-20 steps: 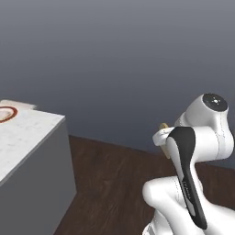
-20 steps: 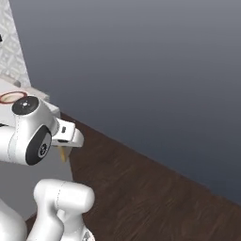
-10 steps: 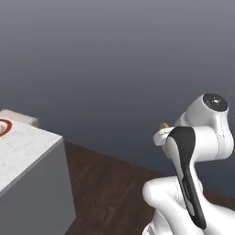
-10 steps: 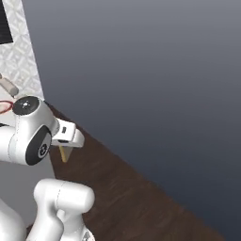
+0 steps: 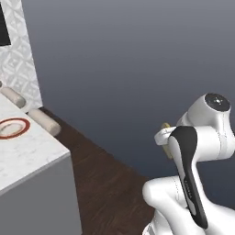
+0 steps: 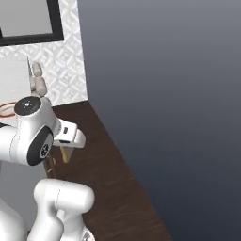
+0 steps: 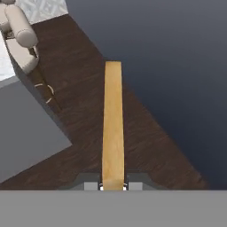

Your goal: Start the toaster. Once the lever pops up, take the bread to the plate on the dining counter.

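Left base view: the counter (image 5: pixel 32 156) fills the frame at 8 o'clock, white marble top, grey side. The plate (image 5: pixel 13 128) sits on it near the left edge, red rim, partly cut off. Two beige stools (image 5: pixel 44 121) stand just past the counter's far edge, at 10 o'clock. The arm (image 5: pixel 195 151) rises at 4 o'clock, and a sliver of tan bread (image 5: pixel 166 139) pokes out behind its wrist. The jaws are hidden here. Dark wood floor (image 5: pixel 110 183) runs under a grey wall.

Right base view: the arm (image 6: pixel 33 136) is at 8 o'clock. The bread (image 6: pixel 65 153) hangs below the white hand, edge on. The plate's (image 6: pixel 5 109) red rim shows just behind the arm's elbow at 9 o'clock. Stools (image 6: pixel 38 81) sit at 10 o'clock against a patterned wall.

Hand view: the bread (image 7: pixel 112 124) runs straight up from the gripper (image 7: pixel 112 186) at 6 o'clock, seen edge on, a tan strip over the floor. The jaws are clamped on its lower end, fingers (image 7: pixel 91 186) tight on both sides. The counter (image 7: pixel 22 133) takes 9 o'clock, well apart from the bread, with stools (image 7: pixel 20 37) at 11 o'clock.
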Motion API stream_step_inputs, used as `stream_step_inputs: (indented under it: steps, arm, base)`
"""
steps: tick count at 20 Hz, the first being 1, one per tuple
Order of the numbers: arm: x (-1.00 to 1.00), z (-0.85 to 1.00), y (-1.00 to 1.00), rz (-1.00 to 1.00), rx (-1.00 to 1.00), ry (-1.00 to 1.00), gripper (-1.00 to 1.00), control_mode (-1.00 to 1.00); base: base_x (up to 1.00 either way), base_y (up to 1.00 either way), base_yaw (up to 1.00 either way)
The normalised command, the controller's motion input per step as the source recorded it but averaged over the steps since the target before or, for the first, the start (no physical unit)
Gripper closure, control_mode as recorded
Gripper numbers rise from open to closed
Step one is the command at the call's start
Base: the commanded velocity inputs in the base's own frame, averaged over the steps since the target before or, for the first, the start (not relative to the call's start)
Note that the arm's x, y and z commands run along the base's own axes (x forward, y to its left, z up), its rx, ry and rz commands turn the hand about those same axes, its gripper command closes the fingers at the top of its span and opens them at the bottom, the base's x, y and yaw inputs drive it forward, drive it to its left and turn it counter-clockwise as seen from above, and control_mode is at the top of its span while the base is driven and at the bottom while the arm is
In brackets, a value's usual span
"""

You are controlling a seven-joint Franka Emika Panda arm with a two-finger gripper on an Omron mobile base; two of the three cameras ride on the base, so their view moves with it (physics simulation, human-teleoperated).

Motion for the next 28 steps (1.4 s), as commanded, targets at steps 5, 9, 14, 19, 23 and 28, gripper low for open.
stream_step_inputs:
  steps: [5,9,14,19,23,28]
  arm:
    - [0.0,0.0,0.0,0.0,0.0,0.0,1.0,1.0]
    - [0.0,0.0,0.0,0.0,0.0,0.0,1.0,1.0]
    - [0.0,0.0,0.0,0.0,0.0,0.0,1.0,1.0]
    - [0.0,0.0,0.0,0.0,0.0,0.0,1.0,1.0]
    - [0.0,0.0,0.0,0.0,0.0,0.0,1.0,1.0]
    - [0.0,0.0,0.0,0.0,0.0,0.0,1.0,1.0]
  base:
    - [0.74,-0.36,0.63]
    - [0.54,-0.3,0.67]
    - [0.21,-0.48,0.68]
    - [0.44,-0.32,0.57]
    - [0.87,-0.2,0.36]
    - [0.34,-0.33,0.15]
